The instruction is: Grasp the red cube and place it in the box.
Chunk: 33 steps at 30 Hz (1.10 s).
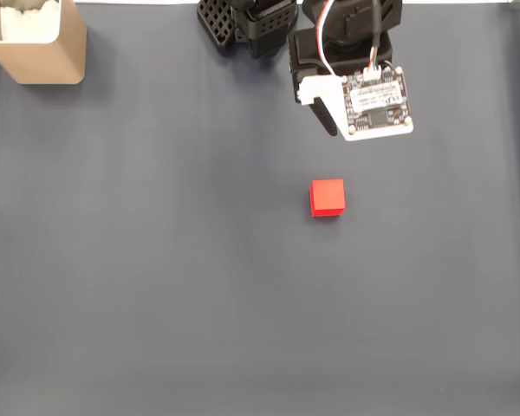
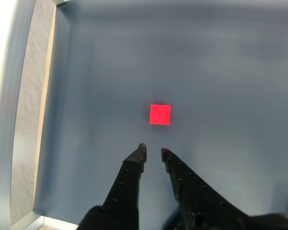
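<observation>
One red cube (image 1: pixel 327 198) sits alone on the dark grey mat (image 1: pixel 156 286) covering the counter, a bit right of centre in the fixed view, flat on one face, nothing touching it. In the wrist view the red cube (image 2: pixel 160 114) shows as a plain square just ahead of the fingertips, clear of both.

End effector (image 2: pixel 152 149) hangs above the mat, empty. Its two black fingers (image 2: pixel 129 179) are nearly together, only a narrow gap between the tips, and that gap looks narrower than the cube. Tips point toward the cube but are apart from it. In the fixed view the arm enters from the top edge, with a white bracket and a small circuit board (image 1: pixel 378 100) on the wrist, red and white wires running up from it; that assembly sits above and slightly right of the cube in the picture, well short of it.

Box (image 1: pixel 42 39) is in the top left corner of the fixed view: tan, rounded corners, whitish inside, partly cut off by the frame. Well apart from both cube and arm.

Wrist view also shows the mat's left edge, with a pale strip of counter (image 2: pixel 31 120) beside it.
</observation>
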Available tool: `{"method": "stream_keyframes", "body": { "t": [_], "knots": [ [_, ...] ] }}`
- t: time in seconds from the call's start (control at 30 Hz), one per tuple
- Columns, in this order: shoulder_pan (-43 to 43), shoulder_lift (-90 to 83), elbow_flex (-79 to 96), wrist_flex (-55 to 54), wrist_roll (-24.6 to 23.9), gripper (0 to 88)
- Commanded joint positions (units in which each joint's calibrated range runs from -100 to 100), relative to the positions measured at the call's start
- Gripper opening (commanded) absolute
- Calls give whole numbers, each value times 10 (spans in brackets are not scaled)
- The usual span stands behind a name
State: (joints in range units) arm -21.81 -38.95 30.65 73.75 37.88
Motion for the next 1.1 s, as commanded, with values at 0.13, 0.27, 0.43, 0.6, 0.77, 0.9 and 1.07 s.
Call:
{"method": "stream_keyframes", "body": {
  "t": [0.13,0.27,0.43,0.6,0.77,0.9,1.07],
  "knots": [
    [17,11,-31,-25,-7,160],
    [27,24,-31,-36,-5,219],
    [32,46,-30,-55,-1,266],
    [37,72,-31,-79,6,309],
    [46,99,-31,-106,15,338],
    [48,119,-28,-129,20,353],
    [49,143,-28,-146,22,364]
  ]
}}
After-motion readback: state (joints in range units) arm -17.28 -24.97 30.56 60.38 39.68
